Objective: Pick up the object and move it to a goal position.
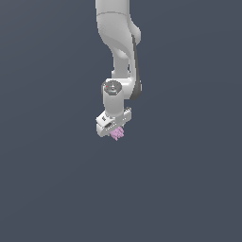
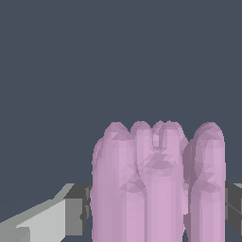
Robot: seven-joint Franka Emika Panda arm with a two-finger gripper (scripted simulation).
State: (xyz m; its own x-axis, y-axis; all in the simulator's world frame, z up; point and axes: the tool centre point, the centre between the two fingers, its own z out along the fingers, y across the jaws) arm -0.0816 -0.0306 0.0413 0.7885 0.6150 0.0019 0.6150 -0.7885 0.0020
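The object is a tiny pale pink-lilac lump with short rounded prongs, showing just under the white arm's hand in the exterior view. In the wrist view the object fills the lower middle, its finger-like prongs pointing away from the camera. My gripper is shut on it: grey finger pads press against its sides. The fingertips themselves show on either side of the object.
The white arm comes down from the upper edge of the exterior view. Around it is only a plain dark grey-blue surface.
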